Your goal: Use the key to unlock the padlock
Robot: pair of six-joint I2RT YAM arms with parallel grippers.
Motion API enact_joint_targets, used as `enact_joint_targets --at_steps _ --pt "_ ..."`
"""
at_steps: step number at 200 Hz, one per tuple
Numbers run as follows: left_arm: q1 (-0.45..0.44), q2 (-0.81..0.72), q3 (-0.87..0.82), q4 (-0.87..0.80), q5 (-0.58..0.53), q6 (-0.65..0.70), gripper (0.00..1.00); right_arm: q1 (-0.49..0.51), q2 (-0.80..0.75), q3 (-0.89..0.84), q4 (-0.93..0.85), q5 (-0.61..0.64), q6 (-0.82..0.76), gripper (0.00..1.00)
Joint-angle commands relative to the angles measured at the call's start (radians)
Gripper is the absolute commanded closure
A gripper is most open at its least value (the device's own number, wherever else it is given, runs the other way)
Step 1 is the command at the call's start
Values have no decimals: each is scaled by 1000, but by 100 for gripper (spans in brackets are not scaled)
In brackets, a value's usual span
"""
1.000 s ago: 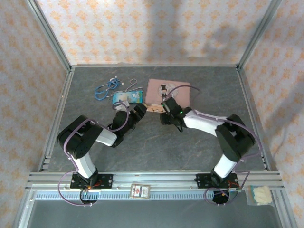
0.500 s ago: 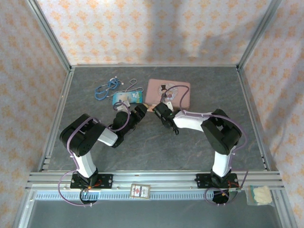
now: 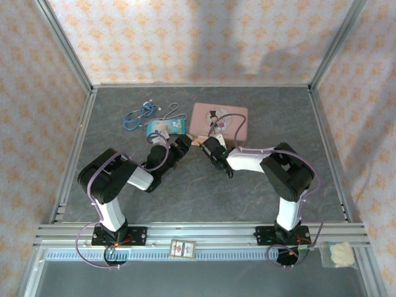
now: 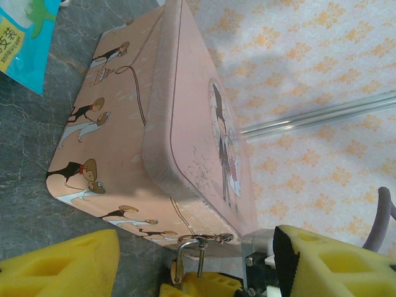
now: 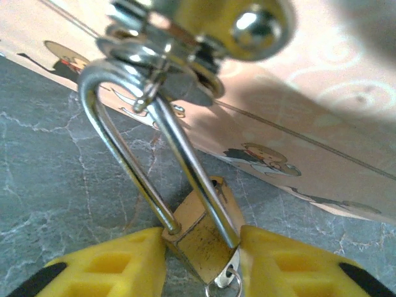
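The brass padlock [image 5: 201,238] hangs by its silver shackle [image 5: 124,154] from the hasp of the pink tin [image 5: 297,124]. My right gripper [image 5: 201,247] is closing on the padlock body, one yellow finger [image 5: 111,266] on each side. A small silvery key [image 5: 226,279] with a ring sticks out under the body. In the left wrist view the padlock shackle [image 4: 183,253] shows at the pink tin's [image 4: 185,124] lower corner, with my left gripper [image 4: 198,272] open around it. From above, the left gripper [image 3: 184,145] and right gripper [image 3: 207,147] meet at the tin's [image 3: 219,120] front left corner.
A blue cord bundle [image 3: 137,114], a wire loop [image 3: 173,110] and a blue-white card [image 3: 166,127] lie left of the tin. A small card [image 3: 182,248] and a bag [image 3: 337,253] rest on the front rail. Metal frame posts edge the table.
The right arm has folded and its gripper has dropped and turned at the tin's front left corner. The left arm has barely moved.
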Motion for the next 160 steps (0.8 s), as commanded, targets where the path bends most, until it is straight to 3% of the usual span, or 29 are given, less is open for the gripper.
enact_joint_targets --at_steps 1,50,108,160 --pt "3 -11 -19 48 6 -3 36 0 -3 -32 38 27 -23 72" --pt "6 -14 -24 62 8 0 36 -15 -67 -22 38 -10 -133 100" --pt "20 2 -51 121 31 -15 36 -90 -148 -36 61 -226 -413 100" --pt "37 13 -47 143 74 -18 36 -184 -210 -78 124 -416 -566 100"
